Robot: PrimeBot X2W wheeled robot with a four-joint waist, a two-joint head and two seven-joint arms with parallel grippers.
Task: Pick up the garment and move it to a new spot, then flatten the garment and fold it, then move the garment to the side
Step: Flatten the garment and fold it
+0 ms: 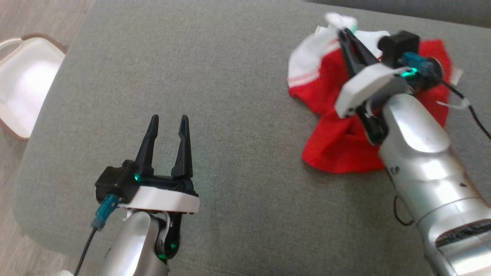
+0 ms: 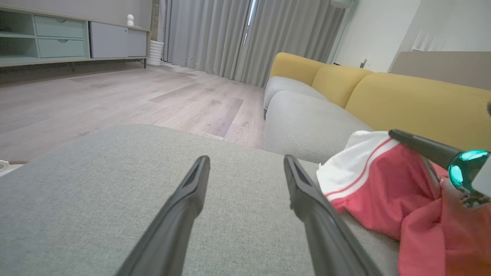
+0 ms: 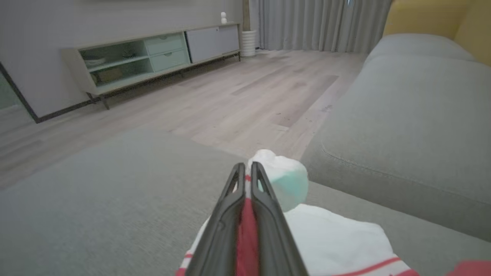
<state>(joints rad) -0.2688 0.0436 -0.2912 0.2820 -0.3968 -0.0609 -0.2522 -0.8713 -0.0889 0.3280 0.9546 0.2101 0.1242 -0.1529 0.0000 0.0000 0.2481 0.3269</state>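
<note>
The garment point(image 1: 337, 126) is a crumpled red and white piece lying at the far right of the grey cushion point(image 1: 238, 115). My right gripper point(image 1: 344, 33) reaches over it and is shut on a fold at its far white edge. In the right wrist view the right gripper point(image 3: 246, 169) has both fingers pressed together with red and white cloth of the garment point(image 3: 330, 237) pinched between them. My left gripper point(image 1: 168, 122) hovers open over bare cushion at the lower left, well apart from the cloth. The left wrist view has the left gripper point(image 2: 247, 161) open and the garment point(image 2: 383, 184) to its right.
A white tub with a brown rim point(image 1: 23, 84) stands on the wooden floor left of the cushion. A grey and yellow sofa point(image 2: 345, 103) lies beyond the cushion's far edge. A low cabinet point(image 3: 153, 57) lines the far wall.
</note>
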